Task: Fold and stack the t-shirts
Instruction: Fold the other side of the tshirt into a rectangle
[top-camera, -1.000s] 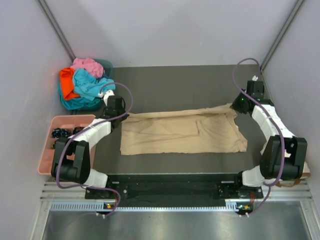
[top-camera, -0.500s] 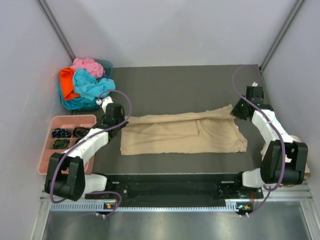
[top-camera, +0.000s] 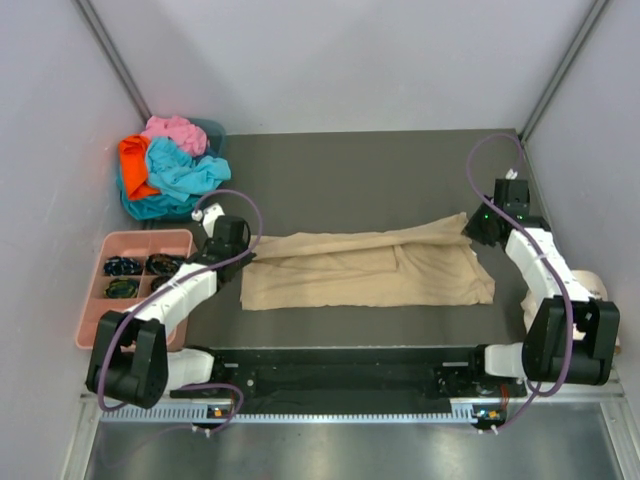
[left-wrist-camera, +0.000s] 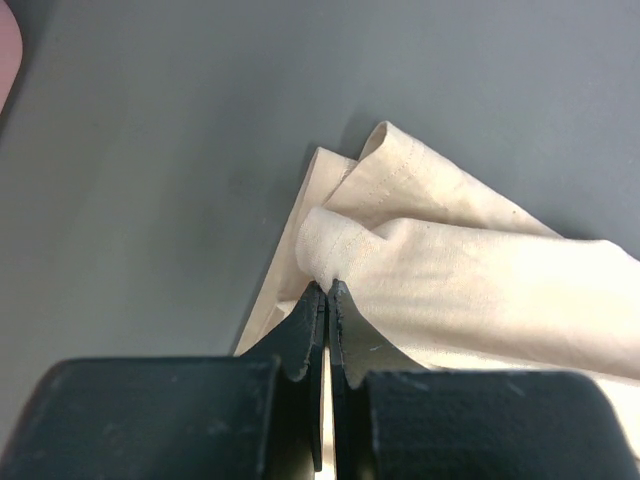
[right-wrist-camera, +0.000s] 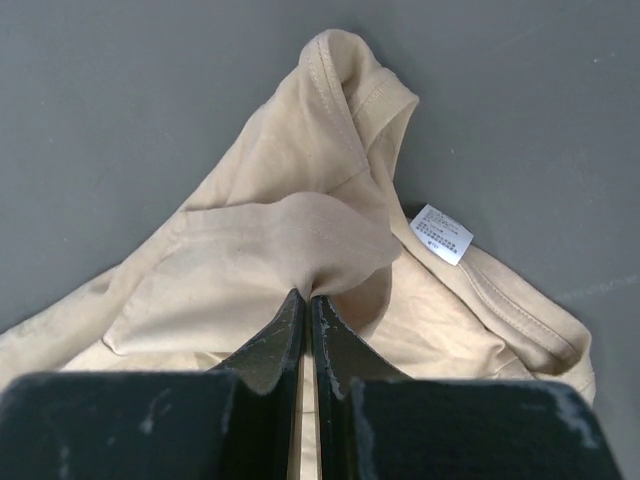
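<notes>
A large tan t-shirt (top-camera: 370, 268) lies spread across the middle of the dark table, its far edge lifted and folding toward me. My left gripper (top-camera: 243, 245) is shut on the shirt's far left corner (left-wrist-camera: 345, 245). My right gripper (top-camera: 474, 225) is shut on the far right edge (right-wrist-camera: 300, 235), near the collar and white label (right-wrist-camera: 441, 233). Turquoise (top-camera: 180, 170), orange (top-camera: 133, 165) and pink (top-camera: 172, 131) t-shirts lie heaped in a bin at the far left.
A pink compartment tray (top-camera: 96, 285) with small dark items stands at the left edge beside my left arm. A cream object (top-camera: 590, 290) lies at the right edge behind my right arm. Grey walls close in both sides.
Both grippers have moved toward me, drawing the tan shirt's far edge over the rest of the shirt. The fold is narrower front to back.
</notes>
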